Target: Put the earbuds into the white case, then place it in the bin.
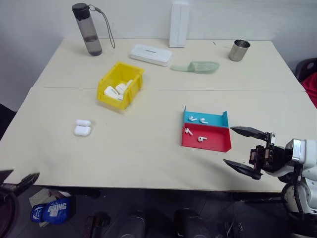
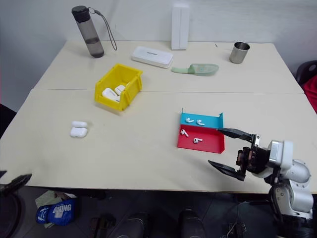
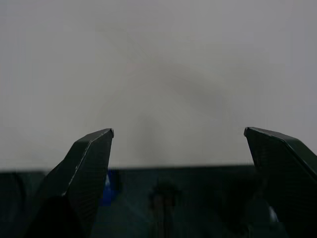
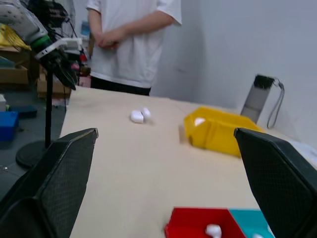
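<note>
Head views: the right gripper is hanging above the right side of the surface [image 1: 148,148], its fingers spread wide with nothing between them, pointing across toward the left. The left gripper [image 1: 20,181] sits low at the near left corner, above the surface edge, its fingers parted and empty. Just beside the right gripper is a shallow red-and-blue tray [image 1: 218,145] carrying the earbuds [image 1: 188,131], four small white pieces, two in each half. The white case [image 1: 82,127] lies open on the near left of the surface, well apart from the tray. The bin [image 1: 120,84] stands farther back and already holds several white cases.

The likely trouble: the earbuds are tiny and glossy, and such broad fingertips could flick one off the tray or push the light tray along instead of pinching. The open case may skid when a bud is pressed in.

Left wrist view: both black fingers [image 3: 89,163] stand wide apart, nothing held, facing the bare surface edge.

Right wrist view: wide-spread fingers [image 4: 59,173] frame the tray's red corner [image 4: 188,225], the bin [image 4: 218,131] and the case [image 4: 138,115]. A person [image 4: 131,39] stands at the far end; a wide sweep could come near them.
</note>
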You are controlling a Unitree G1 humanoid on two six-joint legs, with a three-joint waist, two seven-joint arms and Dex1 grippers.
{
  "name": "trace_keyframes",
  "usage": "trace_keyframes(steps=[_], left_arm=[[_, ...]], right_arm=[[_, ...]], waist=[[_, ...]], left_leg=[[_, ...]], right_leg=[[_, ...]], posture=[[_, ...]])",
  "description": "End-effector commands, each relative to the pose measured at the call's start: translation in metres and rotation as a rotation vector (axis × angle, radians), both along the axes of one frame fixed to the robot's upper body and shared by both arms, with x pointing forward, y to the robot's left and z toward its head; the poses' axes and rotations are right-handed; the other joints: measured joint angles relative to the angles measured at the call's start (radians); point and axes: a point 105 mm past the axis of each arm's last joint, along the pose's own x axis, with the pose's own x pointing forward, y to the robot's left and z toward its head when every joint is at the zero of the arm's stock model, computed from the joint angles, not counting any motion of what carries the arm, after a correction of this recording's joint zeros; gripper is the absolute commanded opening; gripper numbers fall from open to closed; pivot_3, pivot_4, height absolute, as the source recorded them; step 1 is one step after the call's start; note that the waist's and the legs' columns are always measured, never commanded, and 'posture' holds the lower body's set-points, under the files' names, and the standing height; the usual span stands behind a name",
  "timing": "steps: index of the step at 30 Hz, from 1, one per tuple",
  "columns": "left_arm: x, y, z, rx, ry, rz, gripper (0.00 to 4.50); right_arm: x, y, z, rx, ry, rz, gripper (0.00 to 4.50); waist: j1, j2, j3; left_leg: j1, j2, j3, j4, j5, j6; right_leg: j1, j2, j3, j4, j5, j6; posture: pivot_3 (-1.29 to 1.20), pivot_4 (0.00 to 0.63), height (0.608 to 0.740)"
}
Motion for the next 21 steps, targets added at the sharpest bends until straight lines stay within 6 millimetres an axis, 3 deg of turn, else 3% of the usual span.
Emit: trace_keyframes(steps=[1,4,12,17,21], left_arm=[[0.009,-0.018,0.027,-0.035,-0.019,-0.009,4.43],[0.031,-0.046,0.037,-0.099,0.013,-0.068,4.43],[0.111,-0.078,0.055,-0.004,-0.024,-0.112,4.43],[0.144,-0.082,0.047,0.016,0.037,-0.049,4.43],[0.157,-0.081,0.040,0.019,0.063,0.011,4.43]], right_arm=[[-0.003,-0.002,-0.002,-0.017,-0.041,0.012,4.50],[-0.001,-0.003,-0.007,-0.032,-0.031,0.016,4.50],[0.002,-0.005,-0.013,-0.031,0.005,0.012,4.50],[0.005,-0.011,-0.023,-0.033,0.009,-0.006,4.50],[0.005,-0.016,-0.029,-0.038,0.006,-0.019,4.50]], waist=[[0.009,0.001,0.000],[0.011,0.001,0.000],[-0.013,0.001,0.000],[-0.018,0.001,0.000],[-0.018,0.001,0.000]], left_leg=[[0.000,0.000,0.000,0.000,0.000,0.000],[0.000,0.000,-0.001,0.000,0.000,-0.001],[0.001,0.000,-0.001,0.000,0.001,-0.003],[0.001,-0.001,0.000,0.001,0.001,-0.003],[0.001,-0.001,0.000,0.001,0.001,-0.003]], right_leg=[[0.000,0.000,0.000,0.000,0.000,0.000],[0.000,0.000,0.000,0.001,0.000,0.000],[-0.002,0.001,0.000,0.004,0.000,0.000],[-0.004,0.002,0.001,0.007,0.000,0.001],[-0.005,0.002,0.001,0.010,0.000,0.001]], posture=[[0.00,0.150,0.740],[0.00,0.150,0.740],[0.00,0.150,0.740],[0.00,0.150,0.740],[0.00,0.150,0.740]])
